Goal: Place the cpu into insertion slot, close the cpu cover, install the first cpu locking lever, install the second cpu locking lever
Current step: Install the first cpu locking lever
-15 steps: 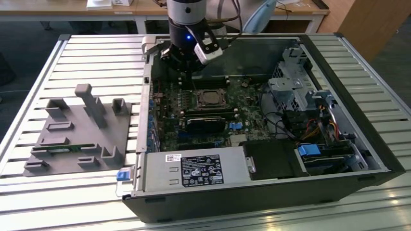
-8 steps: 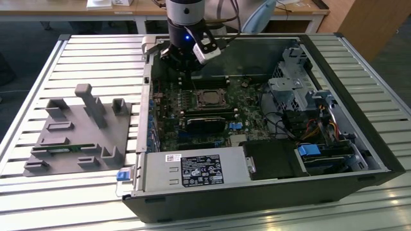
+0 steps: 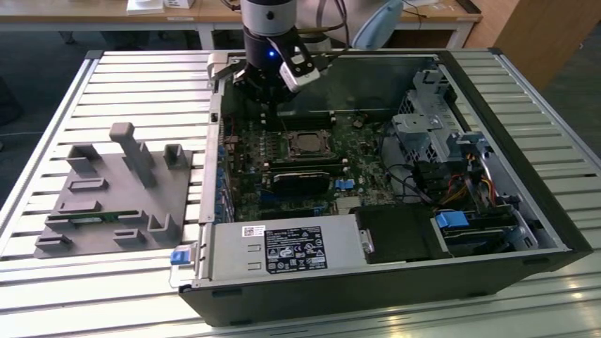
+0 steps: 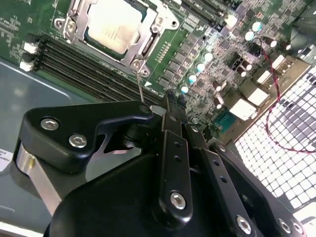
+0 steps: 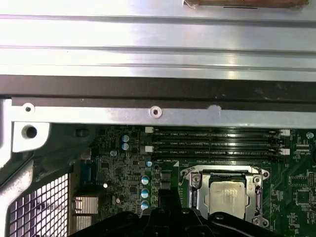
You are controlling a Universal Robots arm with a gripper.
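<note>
Bright even light, glare on the slatted table, shadowed case interior

no print can be read: the black label and white sticker on the grey power supply box carry marks too small to make out, like the white lettering on the circuit board.

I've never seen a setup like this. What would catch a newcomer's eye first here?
First, the open computer case lying on a slatted metal table, its green circuit board laid bare. Next, the robot's black claw hanging over that board, close to the silvery square chip set into it. On the exterior view's left, a grey plastic stand sits on the table beside the case.
</note>
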